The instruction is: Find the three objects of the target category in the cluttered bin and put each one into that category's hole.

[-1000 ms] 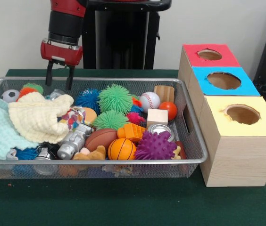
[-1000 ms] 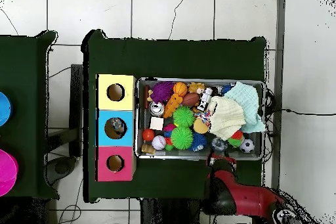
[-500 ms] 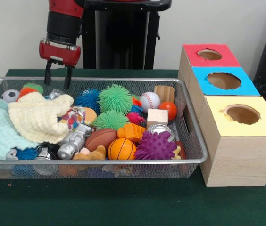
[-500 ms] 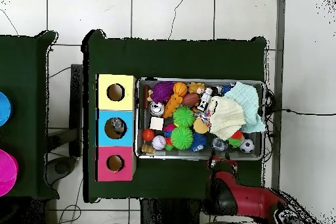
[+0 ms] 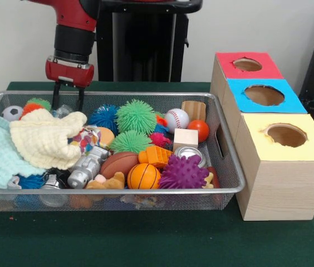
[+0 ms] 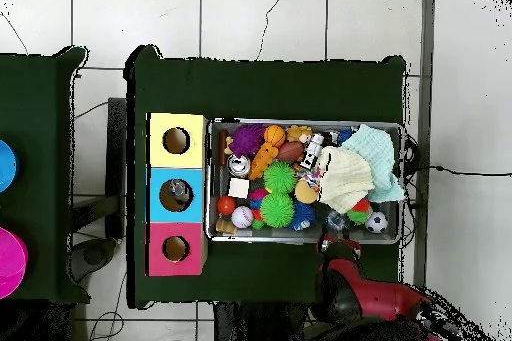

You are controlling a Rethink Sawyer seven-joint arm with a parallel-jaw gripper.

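Gripper (image 5: 67, 99), fingers apart above the bin (image 5: 146, 192) far rim, should be lowered straight onto one chosen toy, clear of the cream cloth (image 5: 45, 139).

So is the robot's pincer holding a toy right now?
No, nothing is held. The pincer hangs open over the far rim of the bin, with empty space between its two fingers.

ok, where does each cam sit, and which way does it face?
Front view: across the table, angled down, facing the bin and hole boxes; shows the arm's lower end and open gripper.
Overhead view: above, looking straight down; red arm at the bottom edge.
Shared: bin, boxes, cream cloth.
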